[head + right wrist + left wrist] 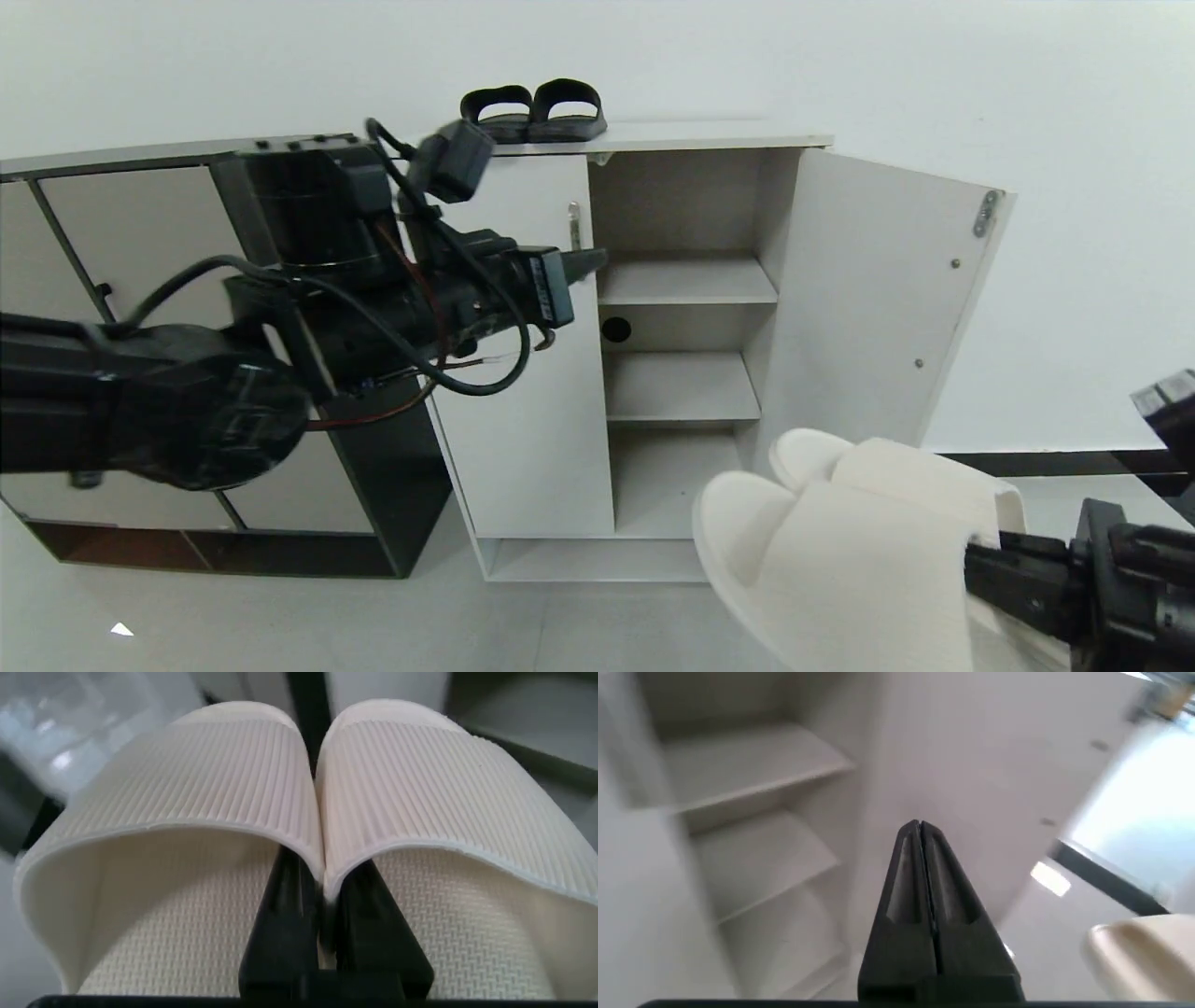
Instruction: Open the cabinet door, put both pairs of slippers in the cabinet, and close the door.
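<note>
While the white cabinet (pixel 709 138) stands against the far wall with its right door (pixel 878 299) swung wide and its left door (pixel 532 448) closed, the pair of white slippers (pixel 840 551) hangs in the near right of the scene, in front of the open door and off the floor (pixel 373 625). The right gripper (pixel 322 905) pinches the two slippers side by side; in its wrist view the dark fingers (pixel 280 924) clamp the meeting inner edges of the ribbed uppers. The pair of black slippers (pixel 534 110) sits on top of the cabinet, toward its left end, toes facing out. The left gripper (pixel 597 259) is raised in front of the closed door, just beside the metal handle (pixel 574 227), its tips at the edge of the open compartment and pressed together on nothing. Inside, the upper shelf (pixel 686 280) and lower shelf (pixel 680 387) are bare. A dark-framed unit (pixel 383 485) stands to the left of the cabinet.
</note>
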`<state>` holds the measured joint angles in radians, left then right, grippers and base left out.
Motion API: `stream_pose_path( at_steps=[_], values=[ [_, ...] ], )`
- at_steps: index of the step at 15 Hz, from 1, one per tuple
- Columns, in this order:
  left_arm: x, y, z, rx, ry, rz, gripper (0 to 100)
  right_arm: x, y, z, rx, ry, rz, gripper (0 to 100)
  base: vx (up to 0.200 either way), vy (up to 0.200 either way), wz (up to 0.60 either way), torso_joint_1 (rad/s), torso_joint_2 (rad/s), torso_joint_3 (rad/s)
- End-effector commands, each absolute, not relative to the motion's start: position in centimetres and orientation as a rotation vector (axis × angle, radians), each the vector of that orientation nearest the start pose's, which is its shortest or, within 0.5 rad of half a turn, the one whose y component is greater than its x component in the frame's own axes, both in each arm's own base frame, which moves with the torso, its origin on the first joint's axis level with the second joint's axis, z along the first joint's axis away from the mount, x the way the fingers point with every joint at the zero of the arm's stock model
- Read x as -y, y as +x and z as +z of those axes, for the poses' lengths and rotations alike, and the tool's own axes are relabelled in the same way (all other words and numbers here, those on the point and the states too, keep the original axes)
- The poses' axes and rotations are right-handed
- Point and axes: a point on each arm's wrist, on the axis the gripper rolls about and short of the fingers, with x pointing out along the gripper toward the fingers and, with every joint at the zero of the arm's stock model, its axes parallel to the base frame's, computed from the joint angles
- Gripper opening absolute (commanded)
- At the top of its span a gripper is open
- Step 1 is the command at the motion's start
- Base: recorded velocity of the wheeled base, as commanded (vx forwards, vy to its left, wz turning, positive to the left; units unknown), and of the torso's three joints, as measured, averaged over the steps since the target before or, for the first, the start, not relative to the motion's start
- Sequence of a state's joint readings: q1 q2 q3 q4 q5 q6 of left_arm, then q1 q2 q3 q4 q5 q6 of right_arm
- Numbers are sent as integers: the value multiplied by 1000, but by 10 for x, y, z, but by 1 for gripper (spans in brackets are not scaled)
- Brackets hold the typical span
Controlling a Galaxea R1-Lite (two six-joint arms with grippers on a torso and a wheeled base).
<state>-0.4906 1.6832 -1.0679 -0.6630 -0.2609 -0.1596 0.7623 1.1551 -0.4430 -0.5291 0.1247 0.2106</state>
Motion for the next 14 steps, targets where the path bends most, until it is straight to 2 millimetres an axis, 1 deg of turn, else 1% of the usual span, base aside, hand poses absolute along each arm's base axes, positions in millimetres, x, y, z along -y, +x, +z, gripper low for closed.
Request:
stream_pose_path(
  at_steps=[1, 2, 3, 4, 6, 7, 8, 10, 11, 12, 13, 14],
  values=[
    [116, 215, 286, 54, -176, -563, 0, -131, 137, 205, -294, 171, 752, 0, 0, 0, 0, 0, 0, 0],
    [96, 182, 288, 55, -181, -473, 0, -137, 144, 206, -297, 181, 694, 0, 0, 0, 0, 0, 0, 0],
    [80, 155, 283, 32, -175, -384, 0, -139, 147, 206, -298, 182, 667, 0, 0, 0, 0, 0, 0, 0],
    [63, 128, 270, -16, -159, -279, 0, -141, 150, 206, -298, 179, 654, 0, 0, 0, 0, 0, 0, 0],
    [25, 82, 231, -68, -141, -67, 0, -142, 150, 205, -299, 180, 649, 0, 0, 0, 0, 0, 0, 0],
    [15, 66, 212, -74, -139, -9, 0, -141, 150, 205, -299, 180, 649, 0, 0, 0, 0, 0, 0, 0],
    [4, 42, 184, -67, -137, 50, 0, -141, 150, 205, -299, 180, 649, 0, 0, 0, 0, 0, 0, 0],
    [-6, 7, 131, -57, -137, 181, 0, -142, 150, 205, -301, 178, 652, 0, 0, 0, 0, 0, 0, 0],
    [-7, -7, 116, -45, -111, 236, 0, -142, 150, 205, -301, 178, 652, 0, 0, 0, 0, 0, 0, 0],
    [-7, -17, 106, -53, -94, 289, 0, -141, 149, 205, -299, 178, 653, 0, 0, 0, 0, 0, 0, 0],
    [-7, -21, 102, -54, -90, 316, 0, -141, 149, 205, -301, 178, 652, 0, 0, 0, 0, 0, 0, 0],
    [-5, -25, 87, -78, -64, 353, 0, -141, 148, 202, -309, 174, 651, 0, 0, 0, 0, 0, 0, 0]
  ],
)
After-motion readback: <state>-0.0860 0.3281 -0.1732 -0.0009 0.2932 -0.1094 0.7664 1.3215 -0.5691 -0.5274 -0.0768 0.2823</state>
